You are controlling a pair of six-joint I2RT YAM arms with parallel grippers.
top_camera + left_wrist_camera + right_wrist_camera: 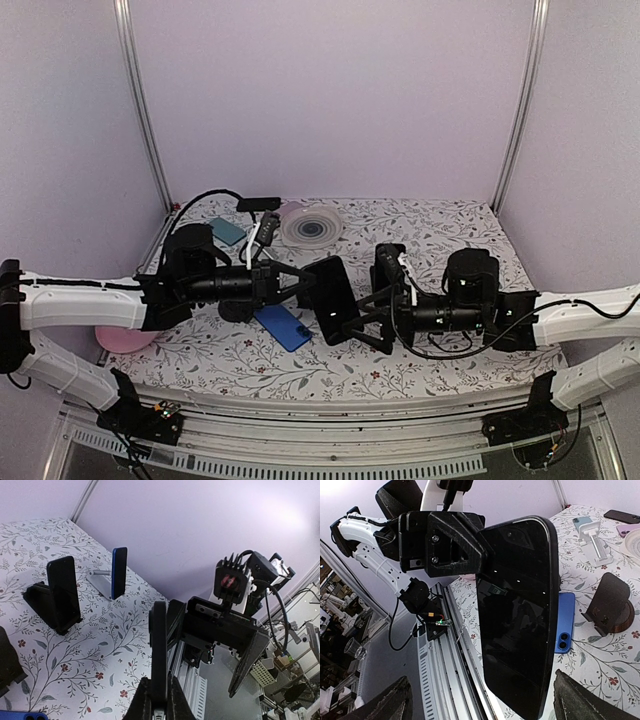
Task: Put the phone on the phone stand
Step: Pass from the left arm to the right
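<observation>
Over the middle of the flowered counter (440, 225) the black phone (335, 300) is held upright in the air, its left side pinched by the left pincer (308, 283), which is pressed together on it. The right pincer (358, 320) is spread wide just to the right, with the phone's right side between its fingers. A blue phone (283, 326) lies flat on the counter below.

Black phone (517, 615) is up in the air on my feed: a glossy dark slab with rounded corners, standing roughly upright with its shiny face toward the right wrist cam. The left gripper (159, 702) has it pinched at one end, and from that side it's edge-on, just a thin black strip. The phone stand (611, 600) I can see is dark, with a round base and a tilted back plate. It's sitting on the table (600, 670), apart from the phone.
</observation>
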